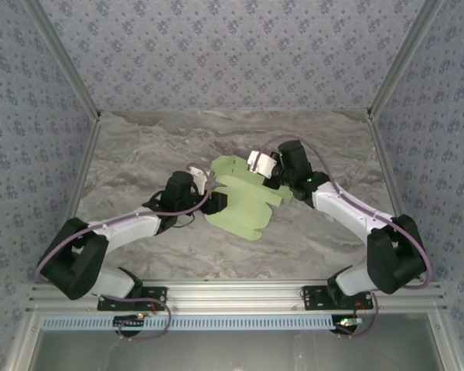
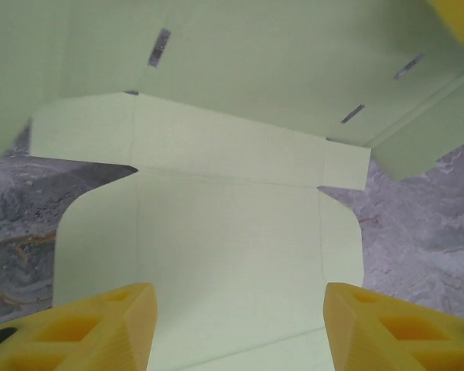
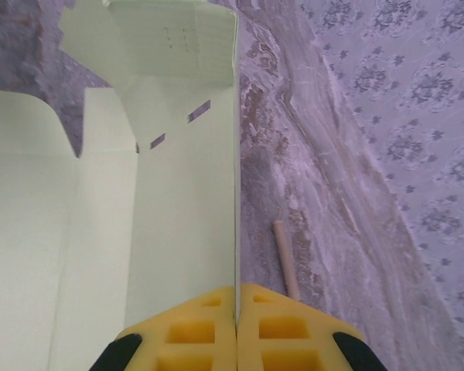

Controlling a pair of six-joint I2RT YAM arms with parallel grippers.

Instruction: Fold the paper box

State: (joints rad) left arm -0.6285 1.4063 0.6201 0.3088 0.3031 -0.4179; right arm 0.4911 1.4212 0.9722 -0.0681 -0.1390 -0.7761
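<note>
Overhead, the paper box is a part-opened sheet at mid-table between the two arms, its long axis running from the far side toward the near edge. The left gripper meets its left margin and the right gripper its far right corner. From up here I cannot tell whether the left fingers touch the card.

Seen from the left wrist, the yellow fingers are spread wide with a flat panel of the box running out between them and a creased wall rising beyond. This arm looks nearer the unfolded part.

At the right wrist, the gripper is pressed together on the card, pinching an upright panel by its edge. A wooden stick lies just beside it on the marble table.
</note>
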